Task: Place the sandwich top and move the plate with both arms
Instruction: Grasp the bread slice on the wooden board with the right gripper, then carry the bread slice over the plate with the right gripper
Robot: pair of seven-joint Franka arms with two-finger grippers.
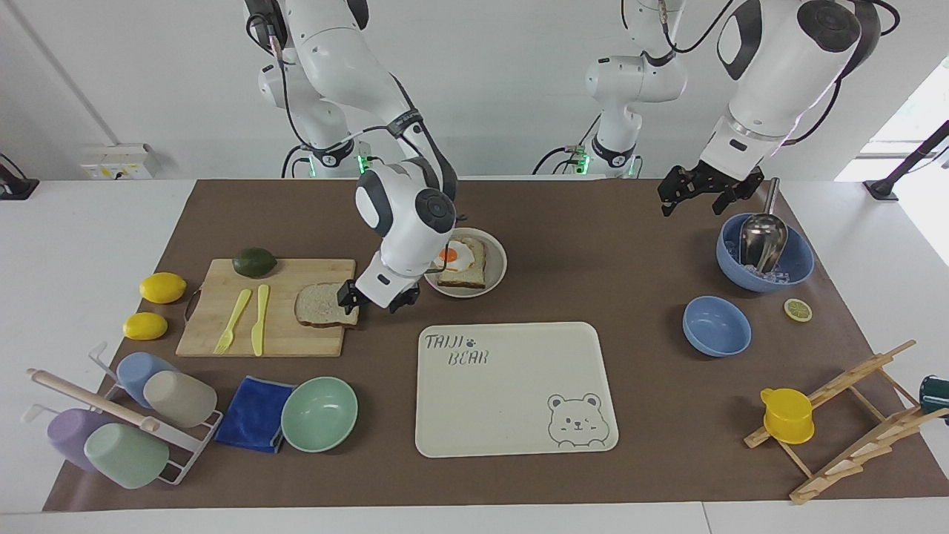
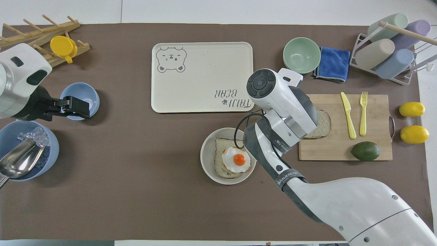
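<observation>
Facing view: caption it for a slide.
Right gripper, open, at the sandwich top on the cutting board; left gripper waits open.

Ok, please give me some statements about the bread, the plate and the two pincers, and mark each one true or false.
1. The plain bread slice lies on the cutting board. True.
2. The plate stands on the bear tray. False: it stands on the brown mat, nearer to the robots than the tray.
3. The right pincer is at the edge of the plain slice, open. True.
4. The left pincer holds the metal scoop. False: it hangs open, holding nothing; the scoop rests in the blue bowl.
5. The fried egg lies on bread in the plate. True.
</observation>
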